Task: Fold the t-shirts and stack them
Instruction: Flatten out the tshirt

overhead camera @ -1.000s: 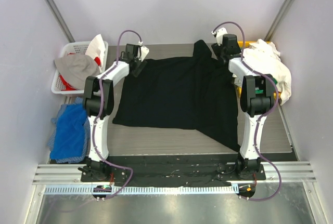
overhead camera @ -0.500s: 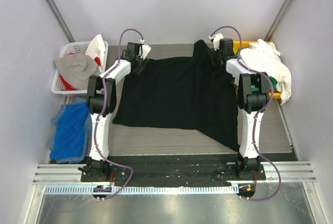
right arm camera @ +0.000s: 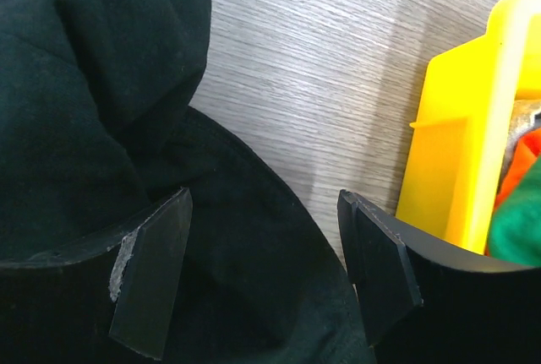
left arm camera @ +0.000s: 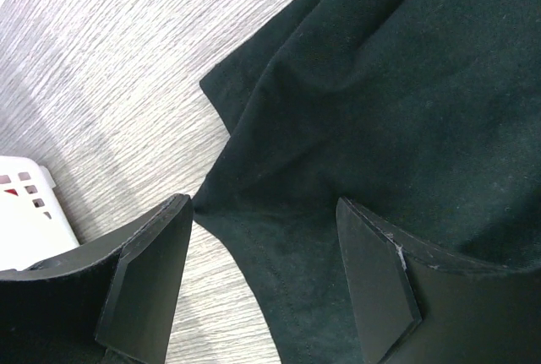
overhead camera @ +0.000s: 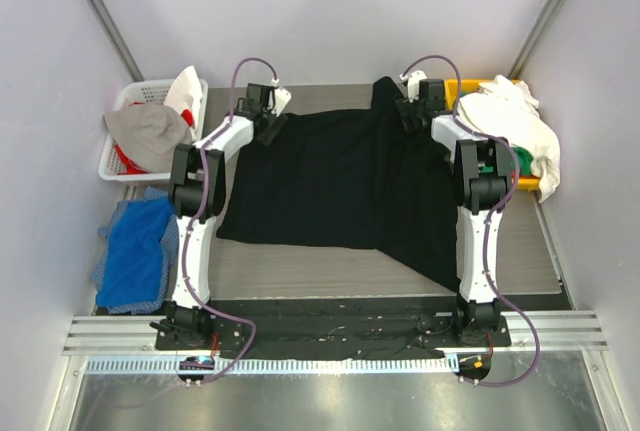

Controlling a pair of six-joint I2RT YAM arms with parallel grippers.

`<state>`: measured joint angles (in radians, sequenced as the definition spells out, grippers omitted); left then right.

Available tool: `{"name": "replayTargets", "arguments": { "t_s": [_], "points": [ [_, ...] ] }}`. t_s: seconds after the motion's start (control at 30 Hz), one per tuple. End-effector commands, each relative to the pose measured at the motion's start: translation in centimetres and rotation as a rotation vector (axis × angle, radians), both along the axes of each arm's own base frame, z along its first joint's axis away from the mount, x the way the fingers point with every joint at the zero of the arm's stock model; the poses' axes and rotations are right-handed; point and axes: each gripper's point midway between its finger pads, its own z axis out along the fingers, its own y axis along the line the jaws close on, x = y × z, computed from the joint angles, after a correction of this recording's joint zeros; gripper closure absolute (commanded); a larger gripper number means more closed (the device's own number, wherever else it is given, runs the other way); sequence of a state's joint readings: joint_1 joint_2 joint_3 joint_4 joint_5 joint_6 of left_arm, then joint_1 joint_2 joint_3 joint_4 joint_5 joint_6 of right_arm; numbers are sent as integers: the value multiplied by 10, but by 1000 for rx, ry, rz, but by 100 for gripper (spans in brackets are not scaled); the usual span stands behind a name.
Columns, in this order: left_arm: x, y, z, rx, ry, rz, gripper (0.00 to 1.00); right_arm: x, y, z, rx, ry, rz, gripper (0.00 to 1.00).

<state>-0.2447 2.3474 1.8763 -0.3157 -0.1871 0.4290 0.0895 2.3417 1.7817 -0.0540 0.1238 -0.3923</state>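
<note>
Black shirt (overhead camera: 340,186) lies spread on the desk (overhead camera: 300,271), centre frame; plain, lightly creased. Left jaws and right jaws stand open above its upper corners, holding nothing.

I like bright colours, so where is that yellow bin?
Top view: the yellow bin sits at the far right, under heaped white clothes, right of the black t-shirt.

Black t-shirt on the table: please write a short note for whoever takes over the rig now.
Left gripper: jaws open over the black t-shirt, far left edge, holding nothing.
Right gripper: jaws open over its bunched far right corner, holding nothing.
The shirt lies spread on the table, unfolded. White clothes wait on the yellow bin.
Done: nothing folded.
Left: grasp, fold, stack.
</note>
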Motion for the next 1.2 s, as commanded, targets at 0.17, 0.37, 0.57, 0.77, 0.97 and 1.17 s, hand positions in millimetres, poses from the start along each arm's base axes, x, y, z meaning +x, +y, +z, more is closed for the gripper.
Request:
{"name": "replayTargets", "arguments": {
  "t_s": [0.17, 0.37, 0.57, 0.77, 0.97, 1.17],
  "points": [
    [4, 11, 0, 91, -32, 4, 27, 21, -2, 9, -41, -59, -4, 24],
    [-14, 29, -12, 186, -14, -6, 28, 27, -10, 9, -88, -67, -13, 24],
    [-33, 52, -24, 256, 20, 9, 28, 28, -20, 11, -125, -71, -25, 23],
    [-40, 68, -27, 269, 34, 28, 28, 29, -30, 15, -158, -77, -39, 23],
    [-44, 81, -29, 283, 41, 42, 28, 31, -34, 20, -182, -84, -49, 23],
    [-48, 82, -30, 279, 49, 41, 28, 31, -37, 21, -198, -83, -57, 23]
  ]
}}
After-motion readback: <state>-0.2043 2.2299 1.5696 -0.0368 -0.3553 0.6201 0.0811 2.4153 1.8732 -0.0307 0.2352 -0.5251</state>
